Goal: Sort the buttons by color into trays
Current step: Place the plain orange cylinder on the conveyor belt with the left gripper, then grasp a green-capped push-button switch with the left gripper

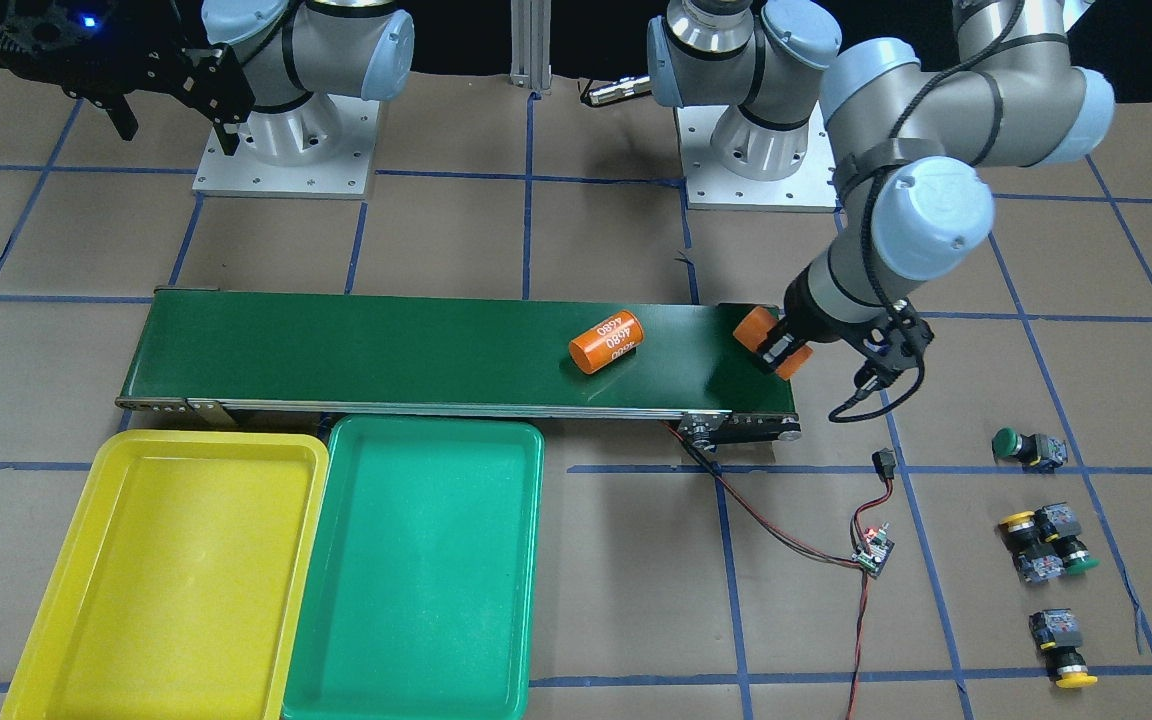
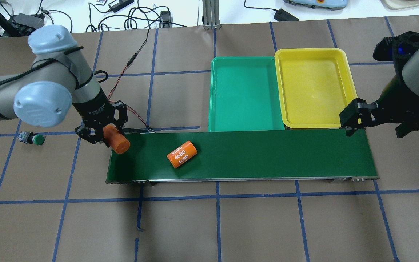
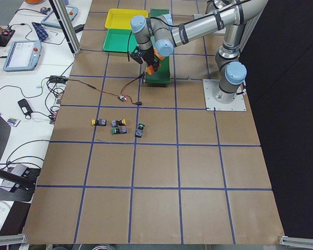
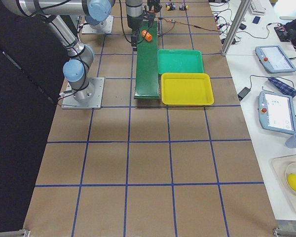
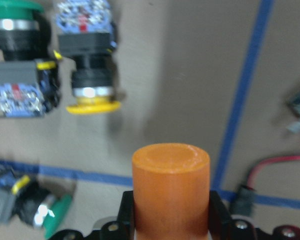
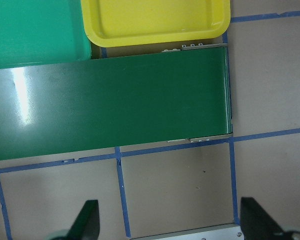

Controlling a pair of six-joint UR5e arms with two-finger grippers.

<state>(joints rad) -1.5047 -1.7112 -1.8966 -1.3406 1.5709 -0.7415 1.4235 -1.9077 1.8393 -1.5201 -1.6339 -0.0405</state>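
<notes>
My left gripper (image 1: 776,347) is shut on a plain orange cylinder (image 1: 754,325) at the end of the conveyor belt (image 1: 386,350); the left wrist view shows the cylinder (image 5: 171,175) between the jaws. Several buttons lie on the table beyond that belt end: a green one (image 1: 1011,442), a yellow one (image 1: 1020,523) next to a green one (image 1: 1078,562), and a yellow one (image 1: 1073,677). The yellow tray (image 1: 176,570) and the green tray (image 1: 416,570) lie side by side, both empty. My right gripper (image 2: 376,123) is open and empty above the belt's other end.
A second orange cylinder marked 4680 (image 1: 606,342) lies on the belt. A small circuit board (image 1: 874,550) with red and black wires lies between the belt and the buttons. The arm bases (image 1: 286,150) stand behind the belt.
</notes>
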